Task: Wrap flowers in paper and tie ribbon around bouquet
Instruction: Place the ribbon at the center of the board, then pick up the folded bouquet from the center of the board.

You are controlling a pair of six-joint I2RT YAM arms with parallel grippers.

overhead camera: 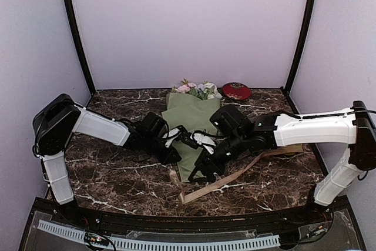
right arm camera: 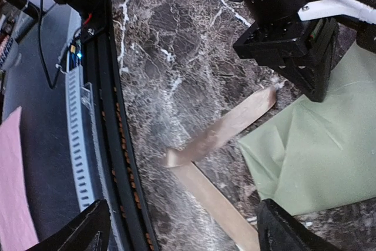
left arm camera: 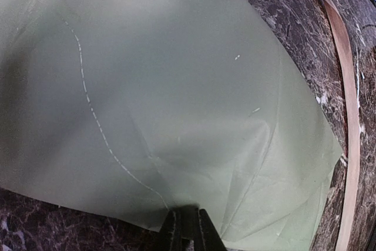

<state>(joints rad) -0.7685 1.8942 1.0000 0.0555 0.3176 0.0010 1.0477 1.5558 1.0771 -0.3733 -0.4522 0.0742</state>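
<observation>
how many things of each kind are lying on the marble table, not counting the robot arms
bouquet: 1
ribbon: 1
red round dish: 1
total: 3

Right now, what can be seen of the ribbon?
The ribbon is a narrow, flat, shiny tan band lying loose on the marble table, untied and around nothing. It is folded into a V near the front edge: a short leg runs back toward the narrow end of the green paper cone, and a long leg runs right, below the right arm. The open right tool hovers over the fold; nothing grips it.
</observation>
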